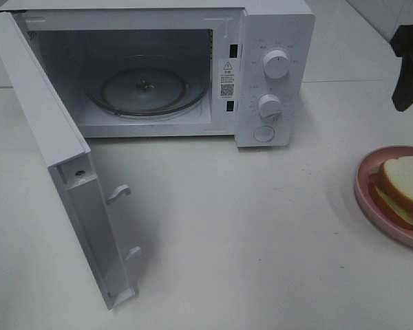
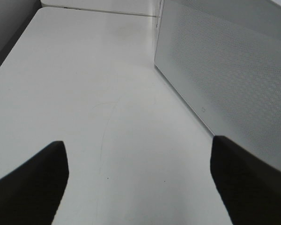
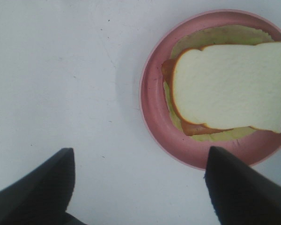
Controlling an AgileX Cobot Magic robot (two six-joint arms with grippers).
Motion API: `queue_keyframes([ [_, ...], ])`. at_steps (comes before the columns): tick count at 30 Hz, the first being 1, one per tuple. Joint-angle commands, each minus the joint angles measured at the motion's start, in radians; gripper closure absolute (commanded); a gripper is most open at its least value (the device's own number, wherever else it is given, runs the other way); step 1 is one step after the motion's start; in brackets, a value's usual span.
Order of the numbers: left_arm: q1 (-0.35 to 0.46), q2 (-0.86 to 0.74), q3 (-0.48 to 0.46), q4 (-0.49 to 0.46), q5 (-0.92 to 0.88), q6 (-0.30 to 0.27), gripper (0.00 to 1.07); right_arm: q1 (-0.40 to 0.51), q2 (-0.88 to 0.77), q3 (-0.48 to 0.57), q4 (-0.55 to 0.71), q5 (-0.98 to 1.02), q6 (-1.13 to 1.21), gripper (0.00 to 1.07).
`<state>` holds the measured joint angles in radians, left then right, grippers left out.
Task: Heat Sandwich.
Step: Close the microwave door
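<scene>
Gripping risk: sandwich (image 3: 227,91) layers may slide off plate (image 3: 152,117) if pinched unevenly.
Right gripper (image 3: 138,187): wide open, empty.
Left gripper (image 2: 138,180): wide open, empty.
Microwave (image 1: 275,41): door open.

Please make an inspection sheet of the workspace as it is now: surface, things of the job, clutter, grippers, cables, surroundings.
Surface: white table, bare between the microwave and the plate.
Job's things: sandwich lies on the pink plate at the right edge of the high view; microwave has its door swung wide open, with the glass turntable inside carrying nothing.
Clutter: nothing seen.
Grippers: left gripper open, empty, above the table beside the door; right gripper open, empty, above the table next to the plate, not touching the sandwich.
Cables: nothing seen.
Surroundings: pale floor behind the microwave; nothing else can be made out.
</scene>
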<state>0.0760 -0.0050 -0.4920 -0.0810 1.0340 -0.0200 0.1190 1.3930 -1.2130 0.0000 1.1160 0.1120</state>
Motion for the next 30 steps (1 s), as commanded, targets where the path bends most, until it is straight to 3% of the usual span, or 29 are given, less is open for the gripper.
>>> queue_keyframes([
  [1, 0.001, -0.016, 0.002, -0.006, -0.001, 0.001, 0.3, -0.003, -0.072, 0.071, -0.008, 0.015, -0.009, 0.33],
  [7, 0.001, -0.016, 0.002, -0.006, -0.001, 0.001, 0.3, -0.003, -0.247, 0.21, -0.008, -0.027, 0.01, 0.33],
  [18, 0.001, -0.016, 0.002, -0.006, -0.001, 0.001, 0.3, -0.003, -0.714, 0.5, -0.008, -0.047, 0.054, 0.33],
  [30, 0.001, -0.016, 0.002, -0.006, -0.001, 0.001, 0.3, -0.003, -1.084, 0.697, -0.044, -0.052, 0.079, 0.34],
])
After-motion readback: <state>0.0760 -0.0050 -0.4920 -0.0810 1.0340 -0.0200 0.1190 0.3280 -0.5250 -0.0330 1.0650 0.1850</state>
